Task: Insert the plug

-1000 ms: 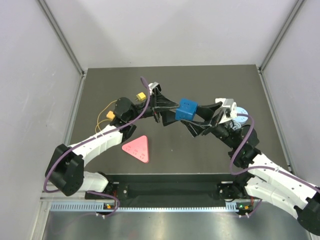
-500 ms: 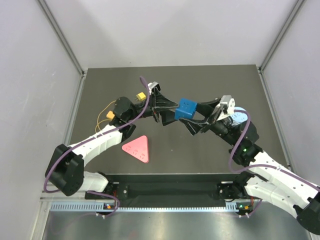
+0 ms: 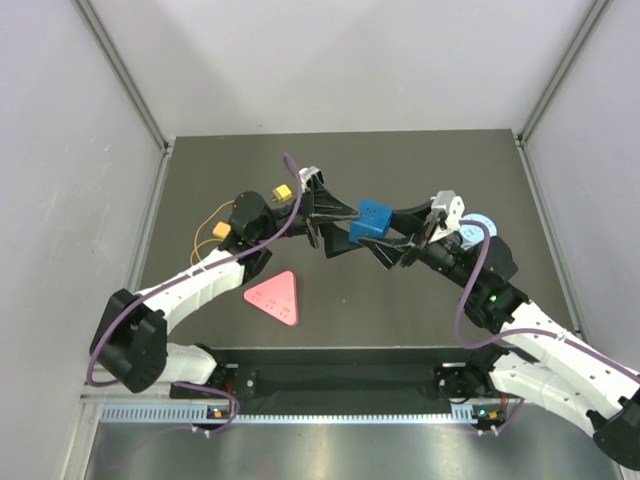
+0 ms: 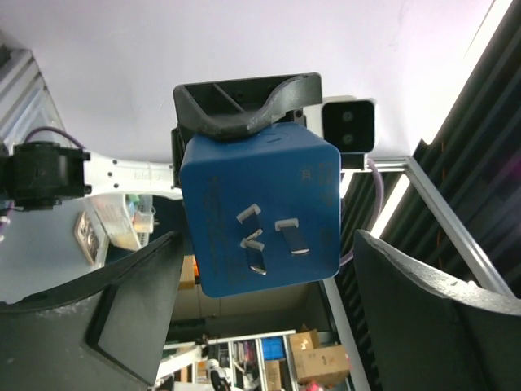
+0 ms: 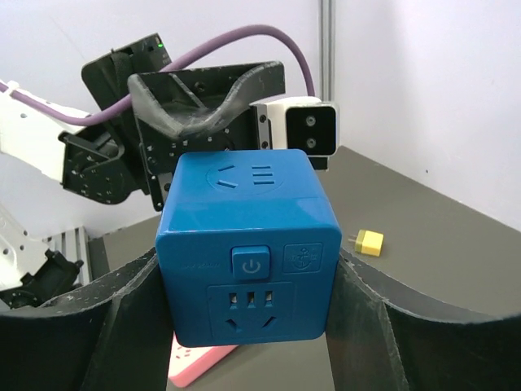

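Observation:
The plug is a blue cube held above the dark table between the two arms. Metal prongs stick out of the plug's face in the left wrist view. Its opposite face carries a power button and socket holes. My right gripper is shut on it, both fingers pressed flat against its sides. My left gripper is open, and there are gaps between its fingers and the cube. A pink triangular power strip lies on the table below, near the left arm.
A small yellow plug lies on the table behind the left wrist, also seen in the right wrist view. A yellow connector with a thin cable sits at the left. Grey walls enclose the table on three sides.
The left jaws have opened off the blue cube while the right jaws have closed onto it. The cube has dropped slightly and hardly moved sideways.

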